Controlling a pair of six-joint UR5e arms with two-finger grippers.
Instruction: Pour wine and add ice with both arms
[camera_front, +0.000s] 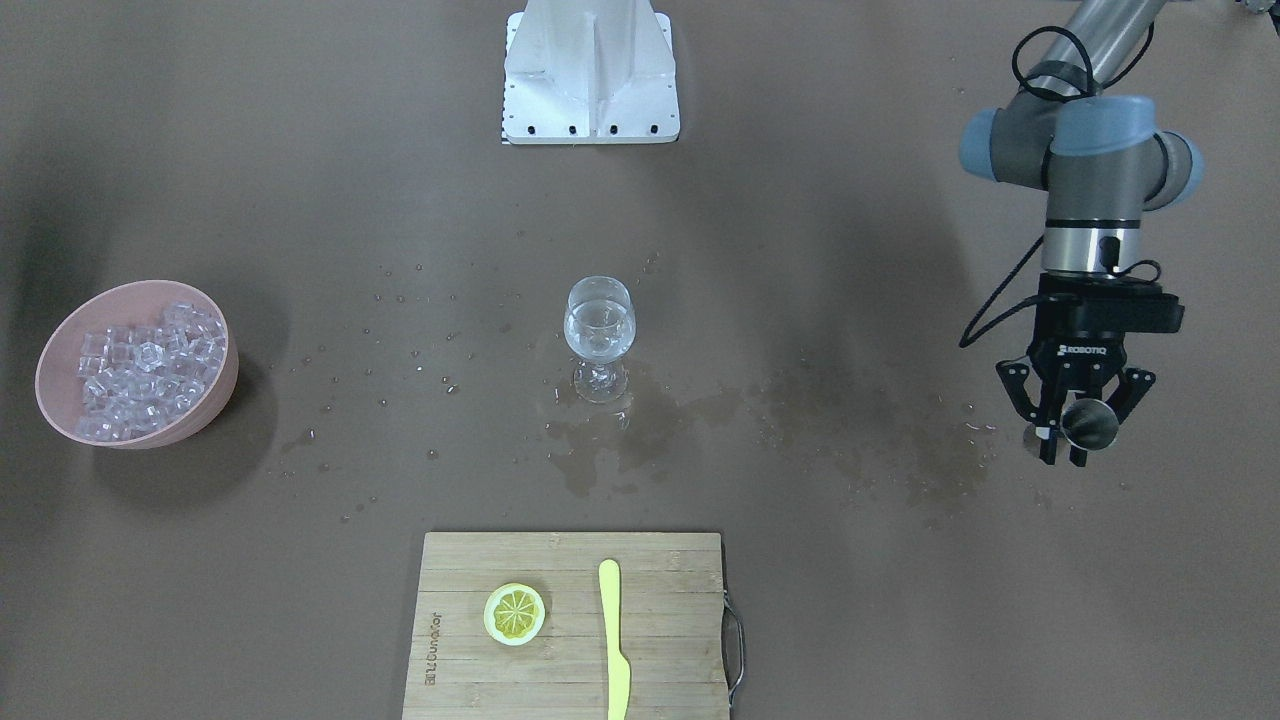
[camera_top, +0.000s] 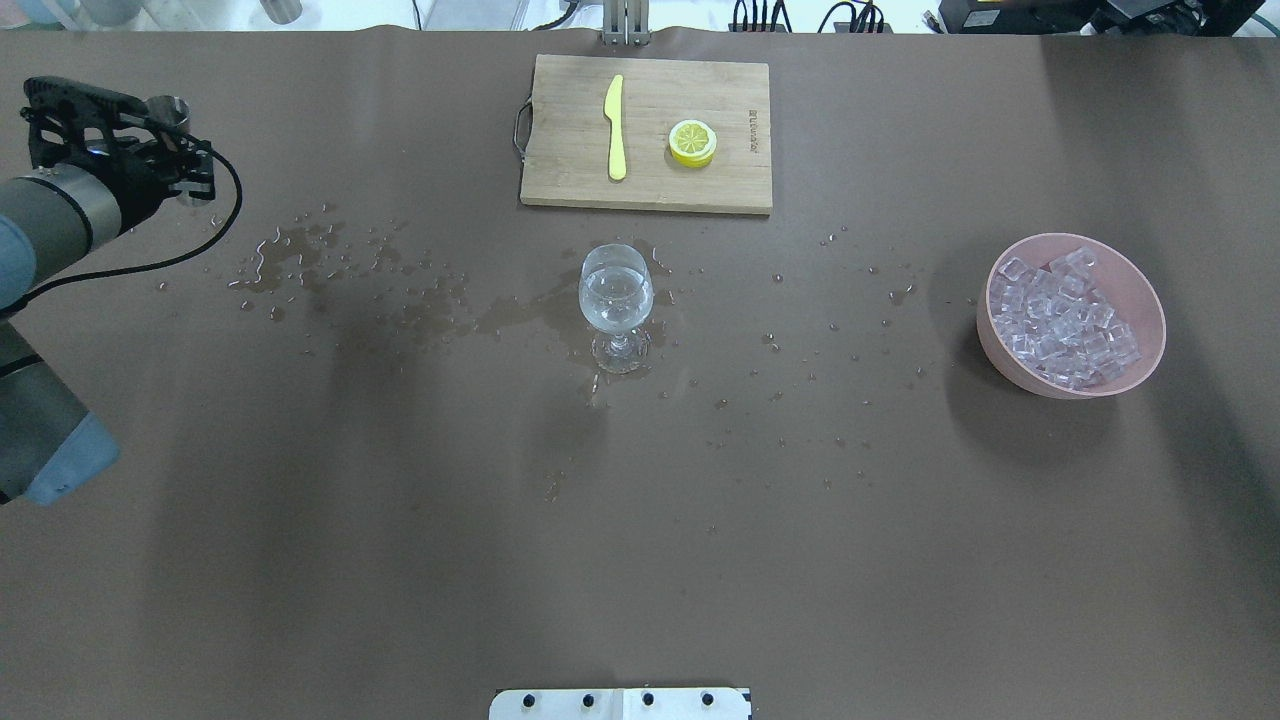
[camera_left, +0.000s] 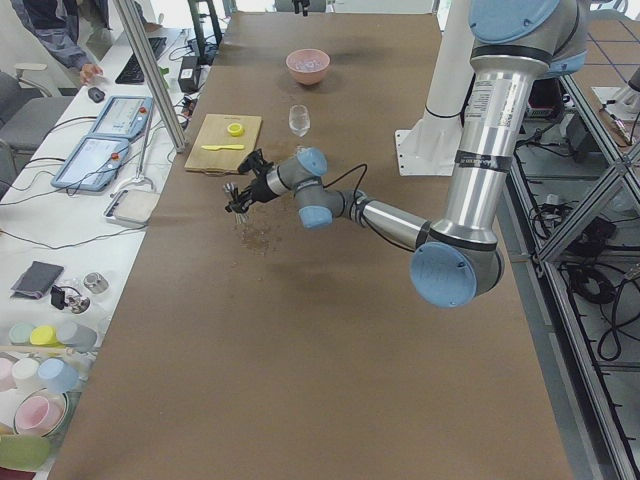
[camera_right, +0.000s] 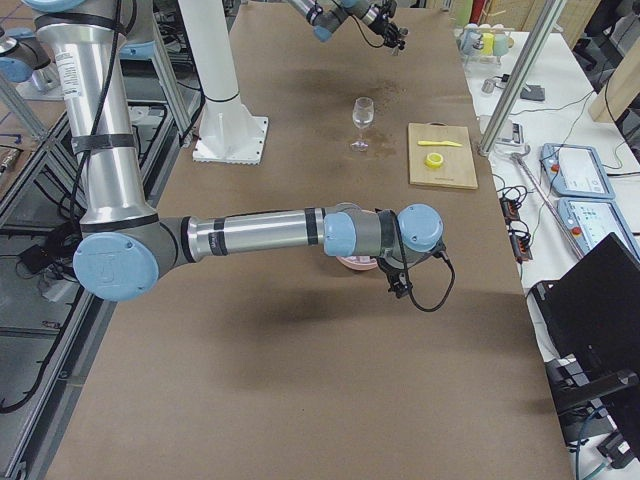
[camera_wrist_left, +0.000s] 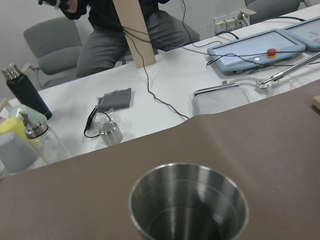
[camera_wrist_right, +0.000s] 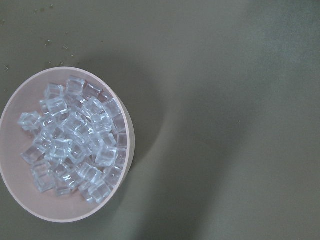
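Wine (camera_front: 598, 332) stands in glass (camera_front: 600, 383), mid-table; ice (camera_front: 145, 370) fills bowl (camera_front: 226, 388). Left gripper (camera_front: 1072, 432) pinches steel cup (camera_front: 1092, 423). Right gripper (camera_right: 398, 278) by bowl: finger state cannot be told.

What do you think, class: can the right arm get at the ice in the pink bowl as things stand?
Probably yes. The right arm hangs above the pink bowl, whose ice lies uncovered in the wrist view; nothing stands between.
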